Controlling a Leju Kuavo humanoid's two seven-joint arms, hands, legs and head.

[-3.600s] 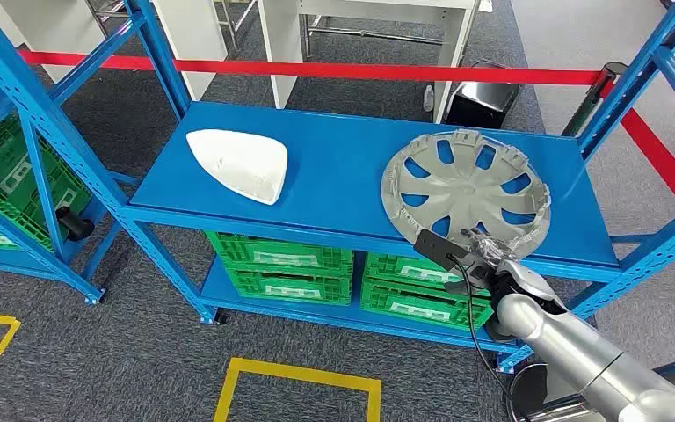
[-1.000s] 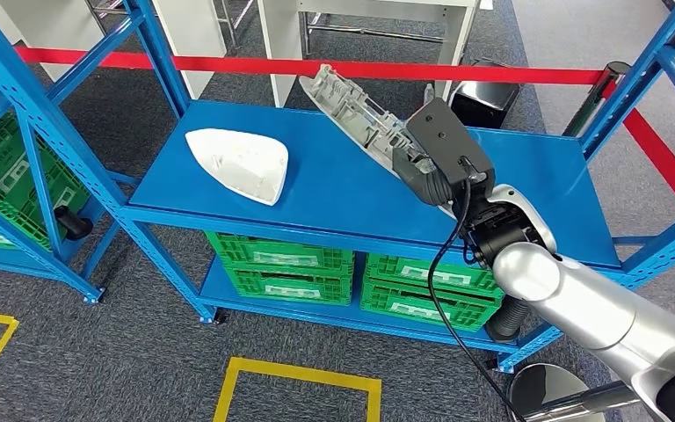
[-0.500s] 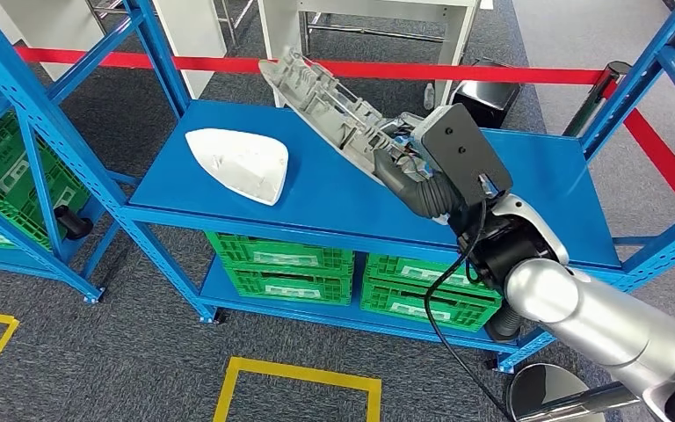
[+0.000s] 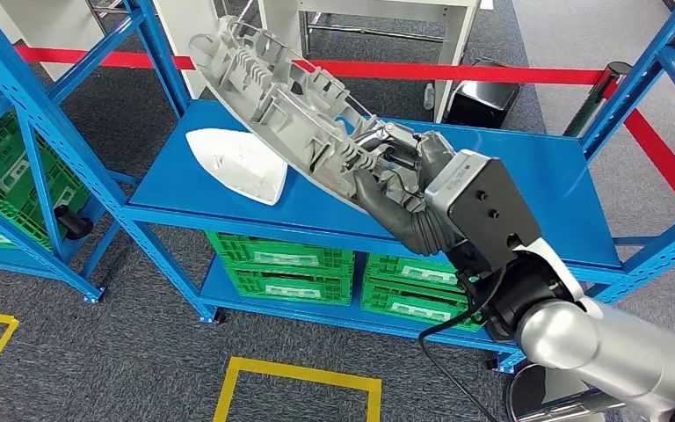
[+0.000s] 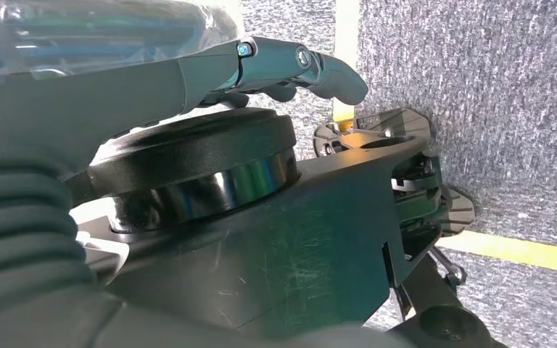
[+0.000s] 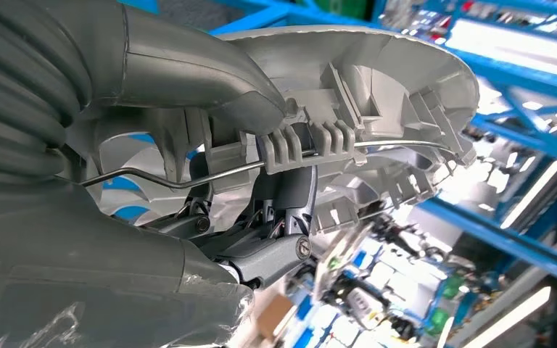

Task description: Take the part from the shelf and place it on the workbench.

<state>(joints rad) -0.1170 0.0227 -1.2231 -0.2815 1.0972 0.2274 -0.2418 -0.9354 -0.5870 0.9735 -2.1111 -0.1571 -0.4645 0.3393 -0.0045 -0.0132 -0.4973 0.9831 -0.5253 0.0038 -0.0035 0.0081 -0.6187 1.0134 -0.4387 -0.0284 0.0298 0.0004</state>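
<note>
Grey plastic hubcap [image 4: 272, 105], ribbed underside showing, held tilted above the blue shelf [image 4: 334, 189], clear of it. Right hand [image 4: 395, 189] grips its rim, thumb on one face, fingers [image 6: 290, 196] curled under the wire ring. White cover [image 4: 239, 164] lies on the shelf. Green crates [image 4: 281, 264] below. Grey carpet [image 4: 123, 352], yellow floor lines, red tape behind. Left hand [image 5: 290, 61]: fingers loosely extended, holding nothing.

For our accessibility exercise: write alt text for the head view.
The robot's right hand holds a grey hubcap tilted above a blue shelf. A white cover lies on the shelf, green crates below.
</note>
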